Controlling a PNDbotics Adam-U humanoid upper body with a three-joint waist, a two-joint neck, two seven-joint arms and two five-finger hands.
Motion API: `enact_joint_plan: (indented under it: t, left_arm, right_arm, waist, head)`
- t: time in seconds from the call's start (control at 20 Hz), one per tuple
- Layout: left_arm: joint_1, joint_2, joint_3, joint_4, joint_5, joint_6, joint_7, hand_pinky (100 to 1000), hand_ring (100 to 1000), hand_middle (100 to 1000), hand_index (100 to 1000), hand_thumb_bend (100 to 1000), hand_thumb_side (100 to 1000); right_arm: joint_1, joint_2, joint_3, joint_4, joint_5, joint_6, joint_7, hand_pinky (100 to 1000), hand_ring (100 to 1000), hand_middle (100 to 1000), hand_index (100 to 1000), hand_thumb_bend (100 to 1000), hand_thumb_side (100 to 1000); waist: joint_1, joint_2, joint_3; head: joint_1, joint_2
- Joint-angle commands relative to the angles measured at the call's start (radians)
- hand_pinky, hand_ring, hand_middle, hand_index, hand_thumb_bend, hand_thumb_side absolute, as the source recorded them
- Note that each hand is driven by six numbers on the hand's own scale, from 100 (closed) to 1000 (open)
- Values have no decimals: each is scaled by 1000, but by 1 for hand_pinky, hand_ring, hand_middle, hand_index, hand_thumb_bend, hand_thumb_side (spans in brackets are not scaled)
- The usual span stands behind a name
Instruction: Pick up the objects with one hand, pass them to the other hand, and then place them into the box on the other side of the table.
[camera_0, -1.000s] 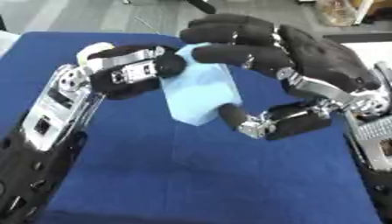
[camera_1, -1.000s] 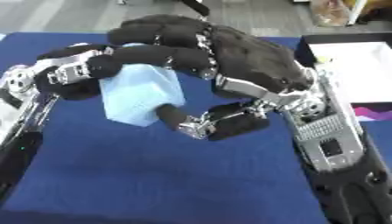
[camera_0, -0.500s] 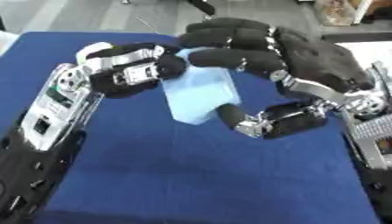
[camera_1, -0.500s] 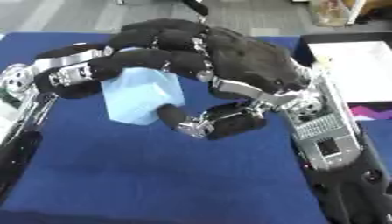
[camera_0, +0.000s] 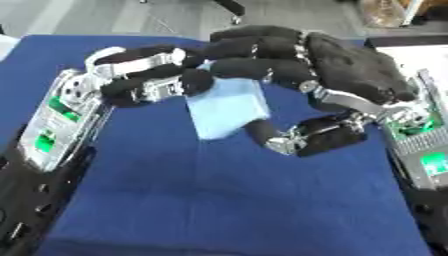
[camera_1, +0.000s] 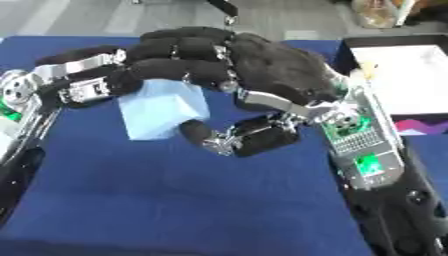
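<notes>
Barely shifted since before. Both hands curled round pale blue block (camera_0: 226, 109) above blue surface (camera_0: 219, 200): left hand (camera_0: 149, 80), right hand (camera_0: 324, 75). White box (camera_1: 404, 82) at right edge.

Both arms are black with silver metal joints, each forearm carrying exposed green circuit boards, and the left hand (camera_0: 144, 80) and right hand (camera_0: 350, 70) have black padded fingers on bright silver linkages.

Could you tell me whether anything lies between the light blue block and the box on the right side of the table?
The right hand does. The light blue block sits between the left hand and right hand, both curled round it; the right hand's palm and wrist lie between it and the box at right.
</notes>
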Motion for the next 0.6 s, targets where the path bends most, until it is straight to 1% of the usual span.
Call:
enact_joint_plan:
  t: [0.05, 0.1, 0.2, 0.35, 0.4, 0.45, 0.6]
  left_arm:
    - [-20, 9, -8, -38, -19, -18, -8, 760, 394, 262, 589, 100, 757]
    - [-20, 9, -8, -39, -24, -20, -8, 759, 394, 262, 589, 100, 754]
    - [-21, 9, -9, -41, -34, -23, -9, 758, 394, 262, 589, 100, 753]
    - [-22, 9, -10, -45, -48, -24, -11, 757, 395, 262, 590, 100, 749]
    - [-23, 9, -10, -46, -53, -25, -11, 756, 397, 264, 591, 100, 748]
    - [-23, 9, -10, -47, -58, -25, -13, 756, 397, 264, 592, 100, 748]
    - [-25, 8, -11, -51, -69, -25, -16, 755, 401, 268, 595, 100, 738]
  right_arm:
    - [-16, 4, -9, 5, 23, -33, 25, 927, 928, 960, 1000, 100, 100]
    - [-17, 4, -10, 4, 27, -37, 23, 919, 888, 955, 1000, 100, 100]
    - [-17, 3, -11, 2, 35, -44, 18, 885, 853, 953, 1000, 100, 100]
    - [-17, 2, -13, -1, 45, -54, 3, 865, 821, 934, 1000, 100, 100]
    - [-17, 2, -13, -1, 46, -57, -4, 857, 804, 910, 1000, 100, 100]
    - [-17, 2, -13, 0, 47, -58, -12, 856, 803, 907, 1000, 100, 100]
    - [-17, 3, -16, 0, 50, -55, -43, 813, 763, 846, 1000, 100, 100]
  waist:
    - [1, -18, 2]
    - [0, -18, 2]
    - [0, -19, 2]
    - [0, -20, 2]
    - [0, -20, 2]
    - [0, -20, 2]
    - [0, -19, 2]
  head:
    - [-3, 3]
    - [-3, 4]
    - [-4, 4]
    - [-5, 4]
    - [-4, 4]
    - [-4, 4]
    - [-5, 5]
